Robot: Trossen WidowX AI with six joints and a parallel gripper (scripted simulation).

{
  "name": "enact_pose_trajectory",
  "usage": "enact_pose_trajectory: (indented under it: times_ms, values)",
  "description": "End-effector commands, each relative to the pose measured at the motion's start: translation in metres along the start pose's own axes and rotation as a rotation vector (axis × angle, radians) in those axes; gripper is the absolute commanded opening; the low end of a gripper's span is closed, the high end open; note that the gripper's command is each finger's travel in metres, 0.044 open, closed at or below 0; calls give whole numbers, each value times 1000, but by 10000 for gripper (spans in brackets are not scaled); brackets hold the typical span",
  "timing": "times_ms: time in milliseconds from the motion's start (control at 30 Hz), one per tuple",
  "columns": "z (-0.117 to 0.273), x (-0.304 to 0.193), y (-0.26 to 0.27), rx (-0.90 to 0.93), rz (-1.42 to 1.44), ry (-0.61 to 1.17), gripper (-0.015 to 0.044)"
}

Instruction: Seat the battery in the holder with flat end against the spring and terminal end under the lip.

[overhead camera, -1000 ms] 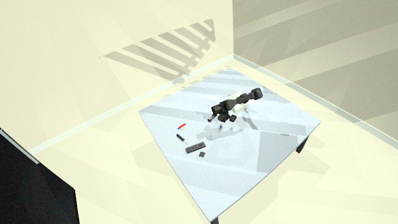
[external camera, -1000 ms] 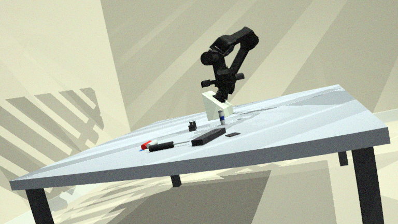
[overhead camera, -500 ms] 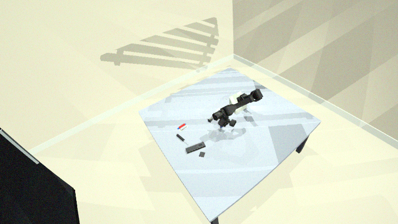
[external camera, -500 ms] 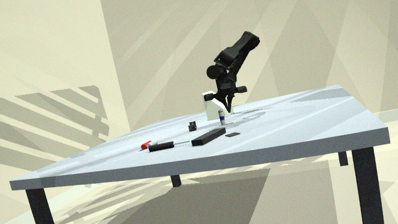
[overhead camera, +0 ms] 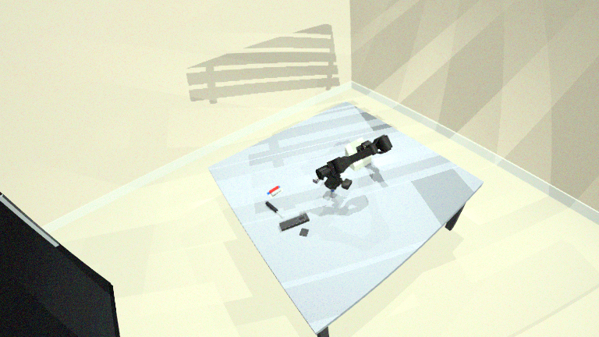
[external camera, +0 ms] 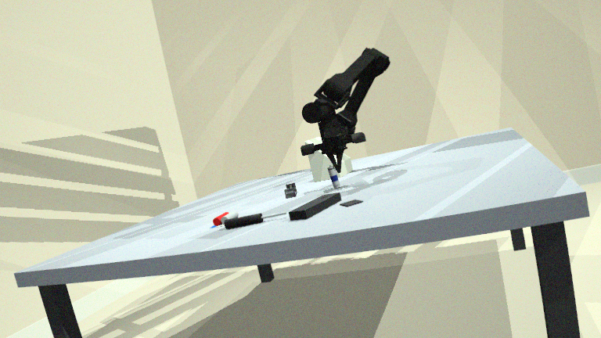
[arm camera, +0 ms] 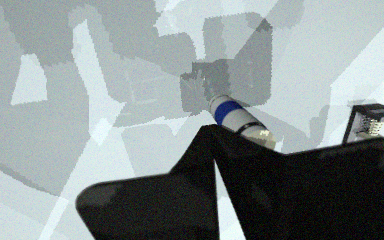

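"What do you hold?"
"Nothing; my jaws (overhead camera: pixel 331 188) (external camera: pixel 339 170) are clenched on themselves. The battery (overhead camera: pixel 332 191) (external camera: pixel 334 177) (arm camera: pixel 237 120) stands on its end just beside my tips; whether we touch, I cannot tell."
"Why closed?"
"Maybe for tipping it, because it must lie flat."
"And the holder (overhead camera: pixel 315 180) (external camera: pixel 289 191) (arm camera: pixel 352 124)?"
"Farther, to my right in the wrist view, its spring (arm camera: pixel 372 124) showing, no battery seated."
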State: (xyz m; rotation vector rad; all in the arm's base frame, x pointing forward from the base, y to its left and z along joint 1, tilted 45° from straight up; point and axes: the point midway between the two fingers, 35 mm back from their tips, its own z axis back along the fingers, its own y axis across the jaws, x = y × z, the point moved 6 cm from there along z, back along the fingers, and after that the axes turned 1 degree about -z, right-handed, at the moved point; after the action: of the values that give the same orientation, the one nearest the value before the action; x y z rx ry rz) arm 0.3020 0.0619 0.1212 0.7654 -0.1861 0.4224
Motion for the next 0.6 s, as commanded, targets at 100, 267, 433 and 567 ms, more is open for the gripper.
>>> enact_pose_trajectory:
  times_ms: [100,267,433,567]
  values:
    - [0,2,-13,2,4,-1,0]
    - [0,2,-21,1,4,-1,0]
    - [0,1,-30,2,4,-2,0]
    - [0,1,-36,2,5,-2,0]
